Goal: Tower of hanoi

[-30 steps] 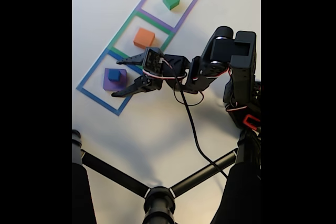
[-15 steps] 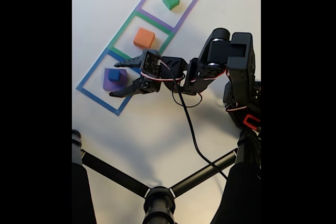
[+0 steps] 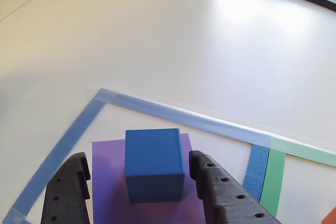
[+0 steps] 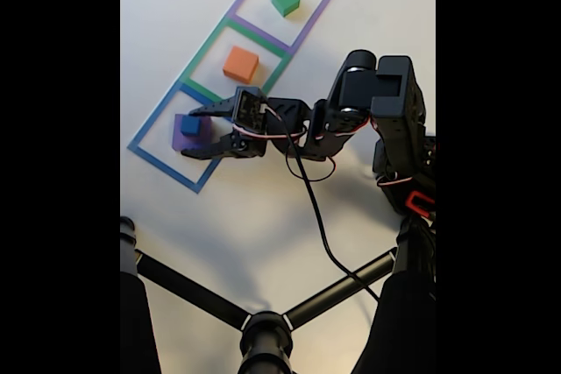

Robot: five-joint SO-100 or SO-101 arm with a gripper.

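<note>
Gripper point(image 3: 139, 174) jaws spread wide, straddling small blue cube point(image 3: 154, 163) atop flat purple square block point(image 3: 105, 182) in blue-taped square point(image 4: 158, 159), nothing gripped. Orange block point(image 4: 240, 64) and green cube point(image 4: 285, 0) sit alone in their squares; most moves probably remain.

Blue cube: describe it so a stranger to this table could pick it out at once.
Three taped squares run in a row across the white table; go to the blue-edged one at the end nearest the end effector. Inside it a flat purple block carries the blue cube. It is the only stacked cube; the orange and green ones sit alone.
</note>
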